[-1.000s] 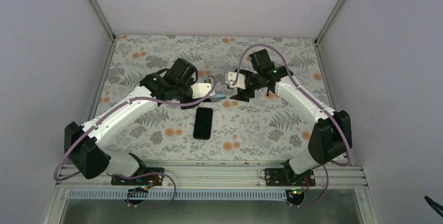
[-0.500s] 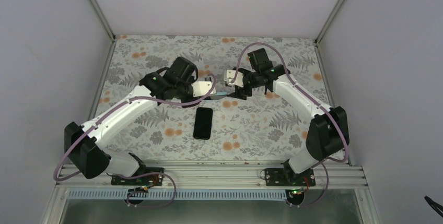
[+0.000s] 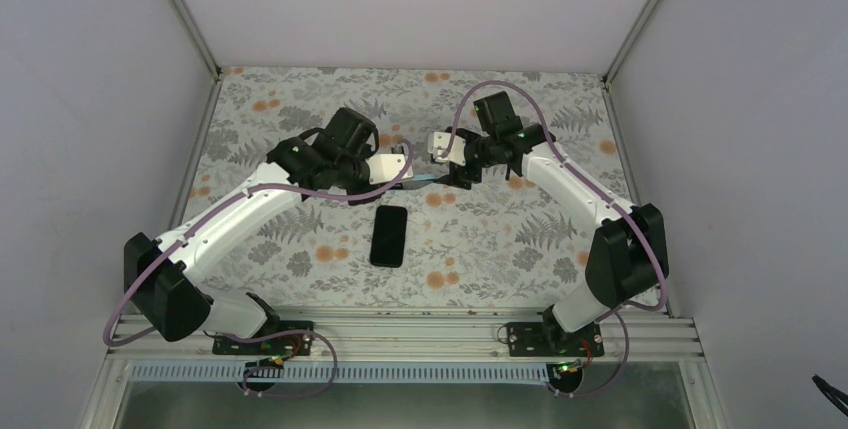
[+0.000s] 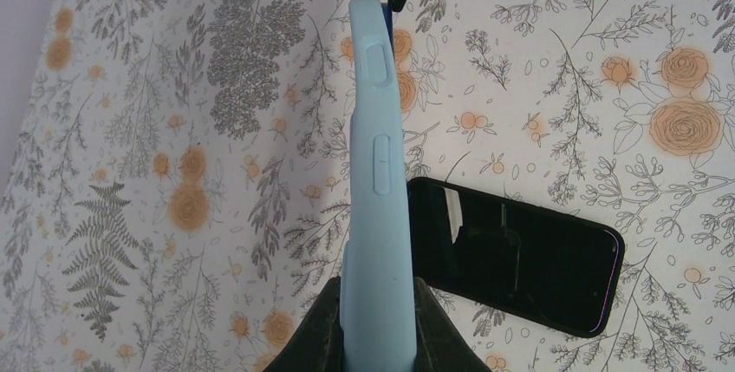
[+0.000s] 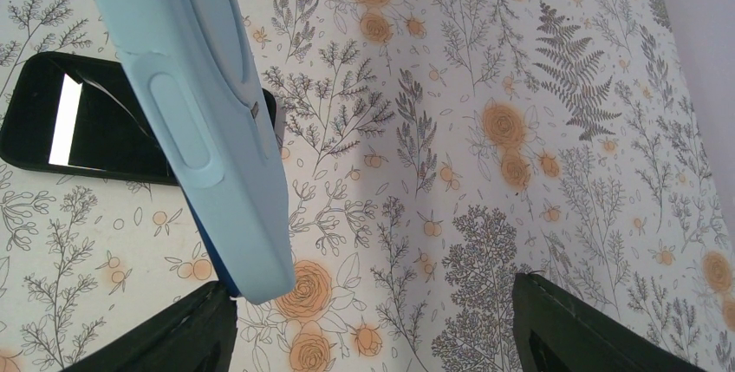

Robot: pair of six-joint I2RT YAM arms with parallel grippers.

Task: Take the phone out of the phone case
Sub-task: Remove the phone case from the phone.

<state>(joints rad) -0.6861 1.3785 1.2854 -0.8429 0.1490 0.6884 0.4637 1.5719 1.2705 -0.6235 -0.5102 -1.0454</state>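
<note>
Our right gripper (image 5: pixel 371 290) has edged in, opened wide about the blue case (image 4: pixel 374 155) (edge-on, button bumps showing), which our left gripper (image 4: pixel 374 298) clamps; the black phone (image 4: pixel 520 264) lies on the table (image 3: pixel 500 249).

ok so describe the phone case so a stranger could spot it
On the floral table, look mid-air where the two arms meet. The phone case is the pale blue shell clamped edge-on in the left end effector, unlike the black phone lying flat below.
</note>
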